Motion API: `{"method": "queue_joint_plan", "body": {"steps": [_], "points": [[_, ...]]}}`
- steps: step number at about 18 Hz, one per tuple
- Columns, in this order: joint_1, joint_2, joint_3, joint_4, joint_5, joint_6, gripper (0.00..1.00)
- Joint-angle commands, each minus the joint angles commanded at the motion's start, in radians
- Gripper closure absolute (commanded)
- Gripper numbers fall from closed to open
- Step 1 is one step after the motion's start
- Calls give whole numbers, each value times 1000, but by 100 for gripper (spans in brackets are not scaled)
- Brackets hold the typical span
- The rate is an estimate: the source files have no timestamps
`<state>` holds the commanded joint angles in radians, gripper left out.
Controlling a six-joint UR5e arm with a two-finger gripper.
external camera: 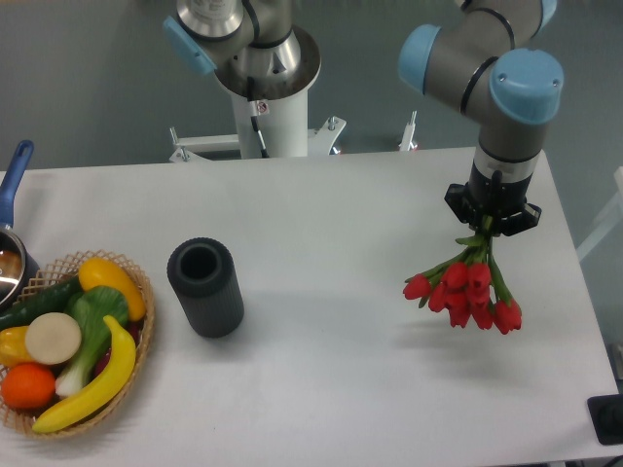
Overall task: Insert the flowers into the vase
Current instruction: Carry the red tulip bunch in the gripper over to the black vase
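Red flowers (465, 292) hang heads-down from the gripper (490, 227), which squeezes their stems. Far to its left stands the vase (205, 286). Heads-first, they might jam.

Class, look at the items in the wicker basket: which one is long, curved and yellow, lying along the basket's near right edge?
The banana. It is the only long curved yellow piece; the yellow pepper is stubbier and sits at the far side of the basket.

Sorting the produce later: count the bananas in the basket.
1. The banana lies along the right side of the wicker basket, at the table's left. Others may be hidden underneath.
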<state>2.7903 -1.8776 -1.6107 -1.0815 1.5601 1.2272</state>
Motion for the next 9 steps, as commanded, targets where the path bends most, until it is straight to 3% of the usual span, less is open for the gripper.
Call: {"method": "queue_joint_plan", "body": {"steps": [3, 9], "points": [[-27, 24, 6, 2, -32, -18, 100], [-80, 69, 28, 18, -294, -92, 100]]}}
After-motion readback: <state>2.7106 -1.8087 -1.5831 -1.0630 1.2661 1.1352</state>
